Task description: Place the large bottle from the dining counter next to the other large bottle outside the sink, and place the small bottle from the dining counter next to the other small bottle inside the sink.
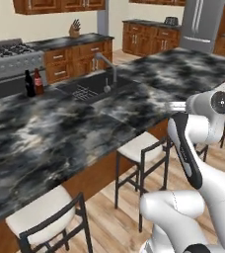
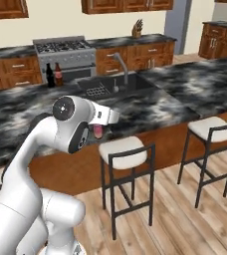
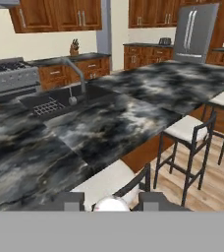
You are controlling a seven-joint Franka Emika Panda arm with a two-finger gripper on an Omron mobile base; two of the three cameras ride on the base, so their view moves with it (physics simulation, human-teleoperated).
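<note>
Over in the left base view, the black bottle (image 1: 29, 83) and the brown bottle (image 1: 38, 82) stand side by side on the counter left of the sink (image 1: 92, 89).

From the right base view, the gripper (image 2: 99, 130) hangs off the dining counter (image 2: 195, 87) edge above a stool (image 2: 121, 149), jaws partly closed on a small pink bottle (image 2: 99, 131).

Through the hand view, the pink bottle's pale top sits between the fingertips (image 3: 70, 201).

Several white-cushioned bar stools (image 2: 124, 149) with dark frames stand on the light wood floor (image 2: 185, 224), while a steel gas range (image 1: 11, 64) sits among reddish wood cabinets (image 1: 75, 54), with a knife block (image 1: 75, 28) on the back counter and a steel refrigerator (image 1: 201, 22) far right.
</note>
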